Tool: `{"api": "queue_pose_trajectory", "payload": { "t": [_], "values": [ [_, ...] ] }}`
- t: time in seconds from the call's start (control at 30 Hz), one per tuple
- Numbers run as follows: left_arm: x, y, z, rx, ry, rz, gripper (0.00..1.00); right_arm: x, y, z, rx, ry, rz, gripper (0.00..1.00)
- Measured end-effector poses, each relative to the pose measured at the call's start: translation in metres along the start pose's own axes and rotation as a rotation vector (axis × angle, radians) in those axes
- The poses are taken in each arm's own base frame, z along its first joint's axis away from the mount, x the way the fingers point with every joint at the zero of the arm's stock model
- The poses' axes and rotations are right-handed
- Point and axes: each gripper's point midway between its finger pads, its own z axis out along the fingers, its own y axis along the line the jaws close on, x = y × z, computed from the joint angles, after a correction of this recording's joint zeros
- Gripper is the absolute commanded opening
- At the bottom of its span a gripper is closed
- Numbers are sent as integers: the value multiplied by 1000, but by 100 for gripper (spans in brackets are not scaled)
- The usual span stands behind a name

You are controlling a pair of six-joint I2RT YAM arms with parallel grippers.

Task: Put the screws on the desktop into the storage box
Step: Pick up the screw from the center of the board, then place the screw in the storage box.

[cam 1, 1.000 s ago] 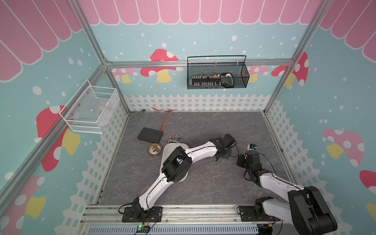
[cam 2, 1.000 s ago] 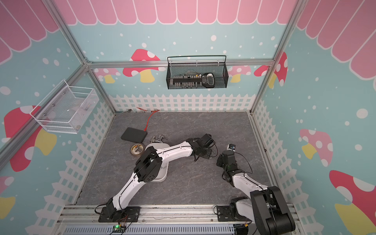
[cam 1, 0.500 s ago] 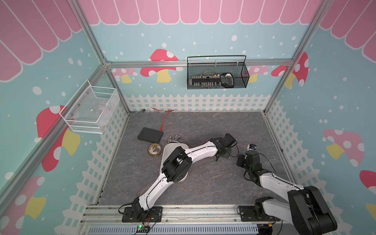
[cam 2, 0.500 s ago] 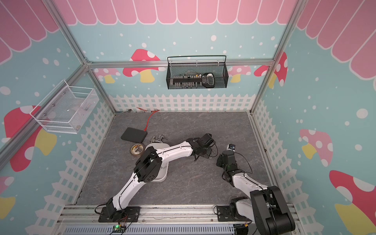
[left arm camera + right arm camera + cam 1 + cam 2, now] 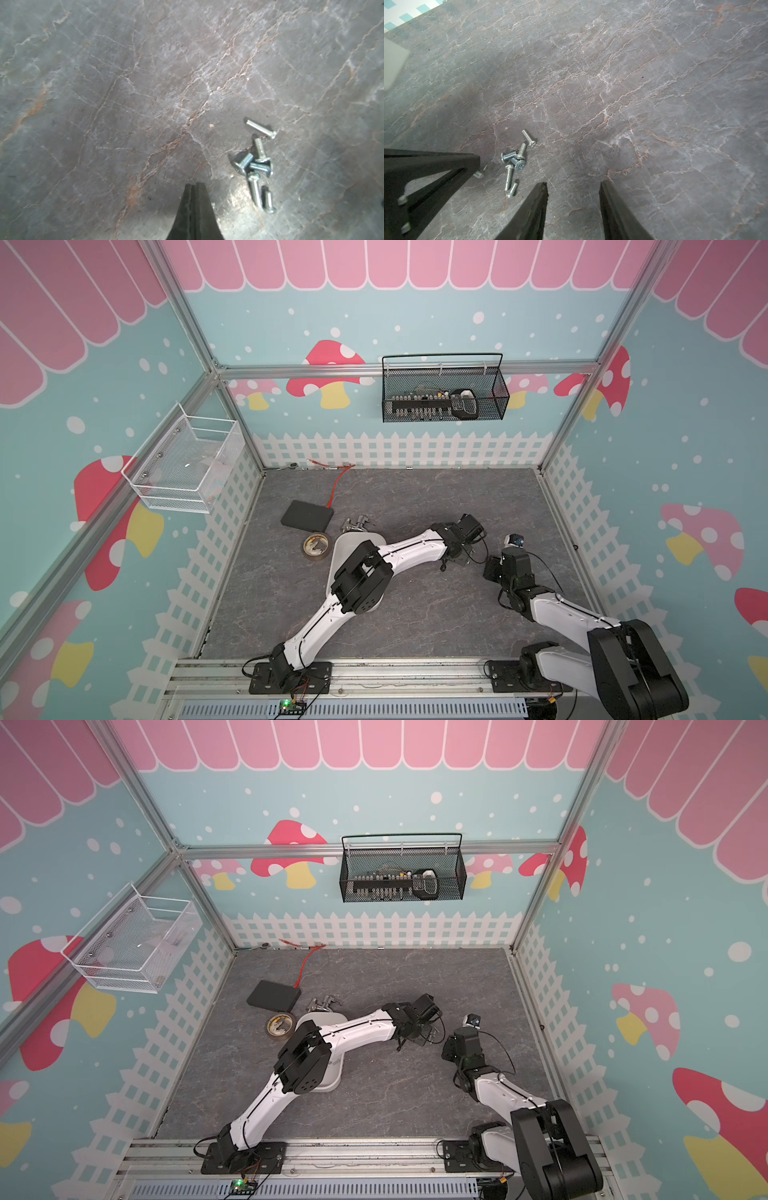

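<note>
Wide bare desktop lies ahead of the left gripper, jaws pressed together, with the screws just beside it, the right gripper gaping empty nearby.

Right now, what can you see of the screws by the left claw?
The screws are small, bright silvery metal, threaded shafts with small heads. Six lie on the grey desktop: three crossed and touching, one apart, two side by side. A seventh screw pokes out at the shut left claw; whether it is gripped is unclear.
</note>
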Motion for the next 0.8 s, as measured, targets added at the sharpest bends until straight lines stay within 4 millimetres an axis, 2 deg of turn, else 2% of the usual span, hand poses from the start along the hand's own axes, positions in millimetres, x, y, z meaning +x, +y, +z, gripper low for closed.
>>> {"api": "queue_pose_trajectory", "payload": {
  "t": [0.23,0.43,0.53,0.67,0.8],
  "values": [
    [-5,-2,-15,-4,-12,12,0,0,0,0,-1,-1,0,47],
    [-22,-3,-48,15,-69,7,0,-1,1,0,-2,-3,0,47],
    [-24,2,-66,10,-88,4,0,-1,1,0,-2,-3,0,47],
    [-17,14,-93,-4,-105,-2,0,-1,1,0,-3,-3,0,47],
    [5,40,-123,-31,-116,-31,0,-1,1,0,-3,-3,0,47]
  ]
}}
